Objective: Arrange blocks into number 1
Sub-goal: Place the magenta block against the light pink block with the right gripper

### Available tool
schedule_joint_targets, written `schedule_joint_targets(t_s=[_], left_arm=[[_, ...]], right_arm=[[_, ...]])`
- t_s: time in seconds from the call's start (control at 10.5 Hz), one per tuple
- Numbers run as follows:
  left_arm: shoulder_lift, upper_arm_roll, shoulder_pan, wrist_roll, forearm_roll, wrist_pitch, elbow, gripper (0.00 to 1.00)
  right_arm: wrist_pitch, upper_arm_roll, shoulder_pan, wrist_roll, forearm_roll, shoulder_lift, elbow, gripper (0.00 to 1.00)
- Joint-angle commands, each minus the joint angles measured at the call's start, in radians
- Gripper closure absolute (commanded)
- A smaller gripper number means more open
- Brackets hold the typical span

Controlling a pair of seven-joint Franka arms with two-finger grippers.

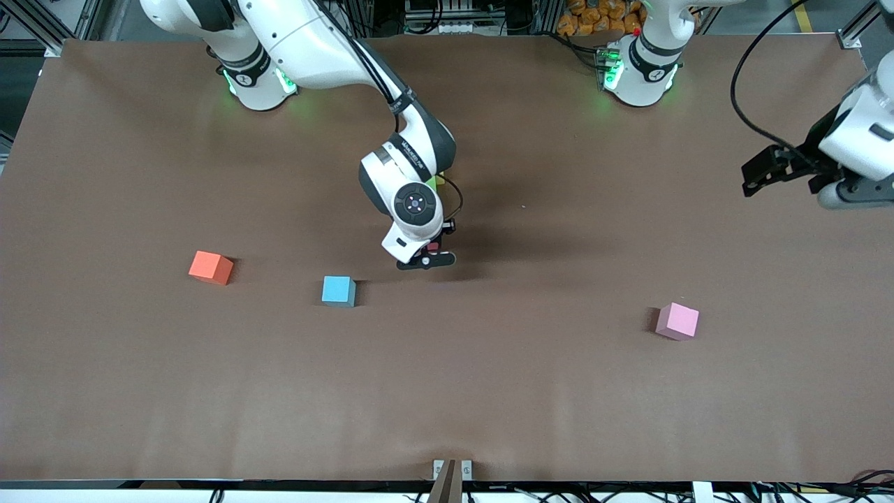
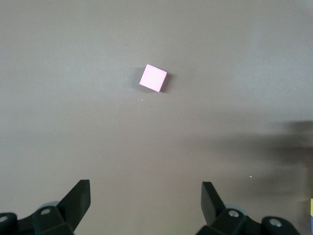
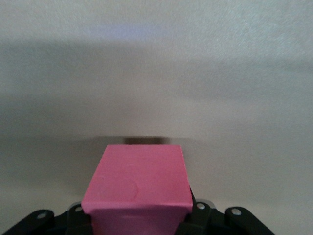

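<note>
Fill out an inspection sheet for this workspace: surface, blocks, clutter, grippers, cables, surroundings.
Surface: brown table, bare between blocks.
Job's things: orange block, light blue block and pink block lie apart on the table; a red block is held; a green block and a yellow block peek out under the right arm.
Clutter: nothing seen.
Grippers: right gripper shut on the red block, low over mid-table; left gripper open, waiting above the left arm's end.
Cables: black cable loops to the left arm.
Surroundings: metal framing, orange items past the bases.
</note>
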Motion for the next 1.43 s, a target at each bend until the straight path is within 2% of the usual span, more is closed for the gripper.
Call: schedule_joint_targets(t_s=[0.0,0.1,0.38,0.57,0.76,0.86,1.15,1.34], left_arm=[[-0.011,-0.007,0.009,0.025,-0.020,-0.013,-0.009,0.00],[-0.012,-0.010,-0.001,0.030,-0.008,-0.012,-0.016,0.00],[-0.014,-0.010,-0.003,0.012,-0.010,-0.003,-0.017,0.00],[-0.017,-0.016,0.002,0.012,-0.016,-0.003,-0.022,0.00],[-0.018,-0.016,0.003,0.013,-0.017,0.000,-0.025,0.00],[-0.022,-0.018,0.003,0.013,-0.017,0.003,-0.028,0.00],[-0.037,-0.027,0.000,0.015,-0.019,0.003,-0.042,0.00],[-0.041,-0.028,0.005,0.024,-0.019,0.005,-0.052,0.00]], right_arm=[[-0.006,-0.005,0.009,0.021,0.015,0.002,0.005,0.42],[-0.009,-0.005,0.009,0.021,0.015,0.002,0.005,0.00],[-0.052,-0.007,-0.016,-0.014,0.000,-0.049,0.018,0.00],[-0.168,-0.007,-0.054,-0.193,-0.029,-0.089,0.034,0.00],[-0.268,-0.005,-0.111,-0.406,-0.142,-0.142,0.034,0.00],[-0.317,-0.005,-0.135,-0.500,-0.161,-0.173,0.034,0.00],[-0.382,-0.007,-0.236,-0.502,-0.209,-0.337,0.011,0.00],[-0.377,-0.007,-0.301,-0.362,-0.210,-0.470,-0.020,0.00]])
